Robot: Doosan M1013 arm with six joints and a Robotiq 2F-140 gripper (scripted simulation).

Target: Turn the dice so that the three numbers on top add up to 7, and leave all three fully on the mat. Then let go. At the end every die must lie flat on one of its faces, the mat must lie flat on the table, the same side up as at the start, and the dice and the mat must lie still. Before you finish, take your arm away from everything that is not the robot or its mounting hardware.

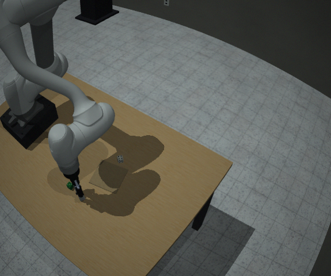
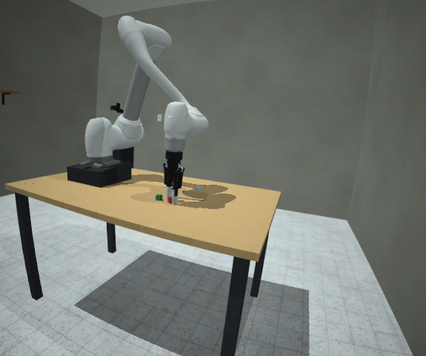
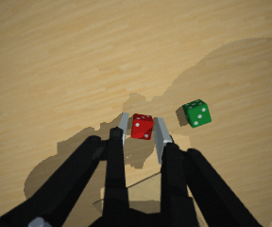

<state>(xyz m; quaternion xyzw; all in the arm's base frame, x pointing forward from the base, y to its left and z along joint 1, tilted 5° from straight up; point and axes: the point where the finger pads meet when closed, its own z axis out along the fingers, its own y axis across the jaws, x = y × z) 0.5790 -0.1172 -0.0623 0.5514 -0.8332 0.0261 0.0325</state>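
Note:
A red die [image 3: 142, 127] [image 2: 170, 199] lies on the bare table, left of the mat. My gripper [image 3: 141, 124] [image 1: 81, 198] [image 2: 172, 201] points straight down with its fingertips at table height. The fingers stand partly open on either side of the red die, with narrow gaps, not clamped on it. A green die [image 3: 196, 113] [image 1: 69, 185] [image 2: 158, 197] lies on the table close beside the gripper, also off the mat. A white die [image 1: 120, 158] [image 2: 198, 188] lies on the table just beyond the mat's far corner. The thin tan mat [image 1: 111, 181] lies flat with no die on it.
The wooden table [image 1: 165, 190] [image 2: 213, 230] carries the arm's black base [image 1: 30, 120] [image 2: 98, 174] at its far left corner. The arm's elbow hangs over the table behind the mat and casts dark shadows across it.

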